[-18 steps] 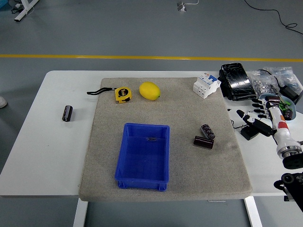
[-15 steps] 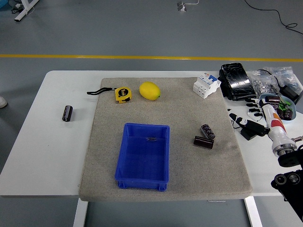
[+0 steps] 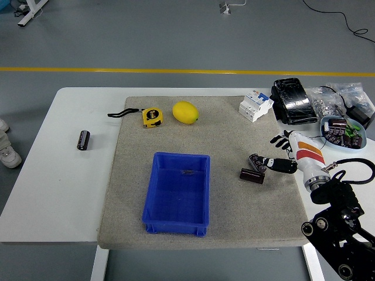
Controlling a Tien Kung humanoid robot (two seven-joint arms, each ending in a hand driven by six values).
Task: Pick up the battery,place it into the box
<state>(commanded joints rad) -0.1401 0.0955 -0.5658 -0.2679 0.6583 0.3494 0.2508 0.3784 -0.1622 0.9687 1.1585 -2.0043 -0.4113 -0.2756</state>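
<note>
Two dark cylindrical batteries lie together on the grey mat, right of centre: one (image 3: pixel 256 162) slanted, the other (image 3: pixel 251 175) lying flat just below it. A third battery (image 3: pixel 84 140) rests on the bare white table at far left. The blue box (image 3: pixel 177 192) stands on the mat's front middle, with only a small dark mark on its floor. My right hand (image 3: pixel 275 153) hovers just right of the two batteries. Its fingers (image 3: pixel 277 140) are spread, the thumb tip almost at the slanted battery, and it holds nothing. My left arm is out of view.
At the mat's (image 3: pixel 205 140) back lie a lemon (image 3: pixel 185 112), a yellow tape measure (image 3: pixel 152 116) and a white breaker (image 3: pixel 255 105). A black packet (image 3: pixel 293 100), a bag of parts (image 3: pixel 328 99) and a blue bowl (image 3: pixel 343 130) crowd the table's right side. A shoe (image 3: pixel 7 153) shows at the left edge.
My right hand has swung left from the table's right side onto the mat, up to the two batteries. A person's shoe has come into view at the left edge.
</note>
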